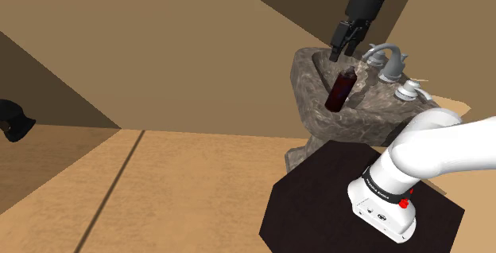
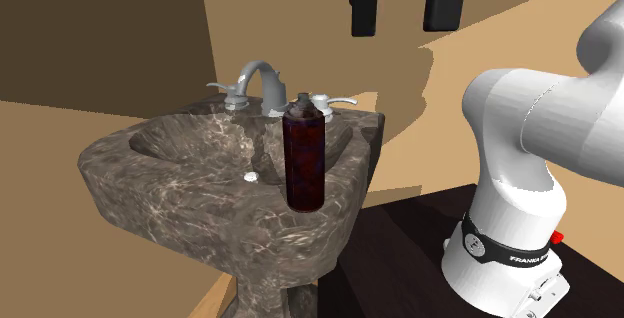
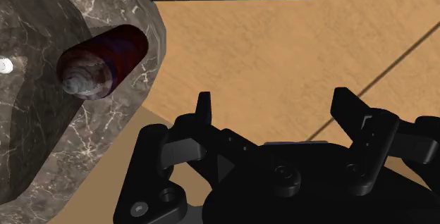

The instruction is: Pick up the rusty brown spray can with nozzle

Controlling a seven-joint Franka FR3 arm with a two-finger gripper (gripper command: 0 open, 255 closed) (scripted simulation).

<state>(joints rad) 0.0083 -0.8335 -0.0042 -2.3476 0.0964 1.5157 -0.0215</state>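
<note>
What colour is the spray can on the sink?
Dark reddish brown; the can shows best in the second exterior view.

The white arm (image 1: 445,144) stood up from its base, bent sharply at the elbow and stretched out of the shoulder view at the right. Its black claw (image 1: 342,51) pointed down and hung in the air, the two fingers (image 2: 362,11) wide apart and gripping nothing

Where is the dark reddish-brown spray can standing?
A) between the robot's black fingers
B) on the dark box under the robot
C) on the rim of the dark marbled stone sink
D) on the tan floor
C: the dark reddish-brown spray can stands upright on the dark marbled stone sink rim, with the open black gripper apart above it.
</note>
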